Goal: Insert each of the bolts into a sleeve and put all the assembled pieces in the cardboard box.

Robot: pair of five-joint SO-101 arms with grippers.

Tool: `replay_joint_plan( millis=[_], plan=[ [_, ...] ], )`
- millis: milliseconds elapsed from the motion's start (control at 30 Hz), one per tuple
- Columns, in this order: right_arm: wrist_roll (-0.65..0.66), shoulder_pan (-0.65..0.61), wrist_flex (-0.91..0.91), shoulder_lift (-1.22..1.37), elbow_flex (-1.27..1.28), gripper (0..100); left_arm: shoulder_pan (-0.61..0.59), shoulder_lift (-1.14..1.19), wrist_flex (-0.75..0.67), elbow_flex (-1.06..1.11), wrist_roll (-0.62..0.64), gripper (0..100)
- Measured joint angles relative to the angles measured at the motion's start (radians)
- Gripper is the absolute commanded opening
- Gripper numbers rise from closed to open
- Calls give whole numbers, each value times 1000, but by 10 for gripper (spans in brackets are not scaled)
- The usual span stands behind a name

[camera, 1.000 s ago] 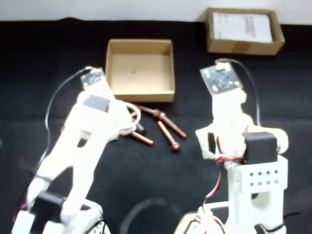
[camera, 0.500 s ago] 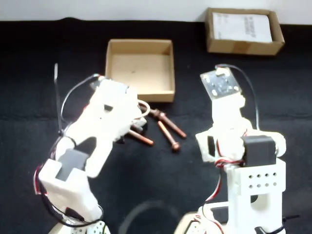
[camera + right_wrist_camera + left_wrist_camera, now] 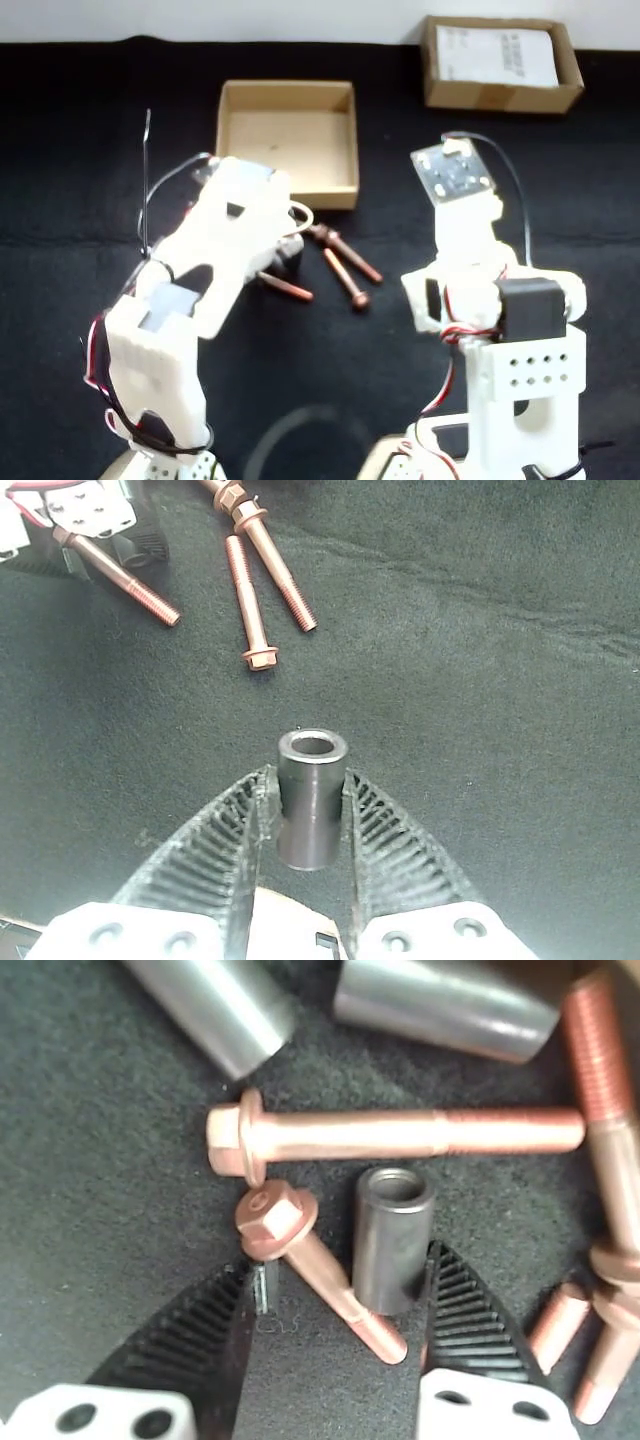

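Note:
My left gripper (image 3: 345, 1260) is open, low over the black mat. Between its fingers lie a short dark sleeve (image 3: 393, 1240) and a tilted copper bolt (image 3: 315, 1260). Just beyond them a longer bolt (image 3: 400, 1133) lies crosswise, then two grey sleeves (image 3: 215, 1002) (image 3: 445, 1002). In the high view the left arm (image 3: 235, 225) covers part of the bolt pile (image 3: 345, 265) in front of the empty cardboard box (image 3: 288, 140). My right gripper (image 3: 310, 777) is shut on an upright dark sleeve (image 3: 312, 810), held above the mat to the right of the pile.
A second cardboard box (image 3: 500, 62) with a white sheet in it sits at the back right. More copper bolts (image 3: 600, 1110) lie beside the left gripper. Loose bolts (image 3: 262, 580) and the left gripper (image 3: 90, 525) show far off in the right wrist view.
The left arm has swung to the right, bringing its gripper down onto the bolts and sleeves. The right arm has hardly moved.

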Motion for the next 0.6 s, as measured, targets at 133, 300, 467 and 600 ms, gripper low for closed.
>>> replay_joint_plan(
  millis=[133, 300, 467, 600],
  plan=[
    [0, 0, 0, 0, 0, 6, 0, -15, 84, -29, 0, 234],
    [0, 0, 0, 0, 0, 6, 0, -75, 193, -78, 0, 234],
    [0, 0, 0, 0, 0, 6, 0, -92, 252, -83, 0, 234],
    [0, 0, 0, 0, 0, 6, 0, -92, 293, -83, 0, 234]
  ],
)
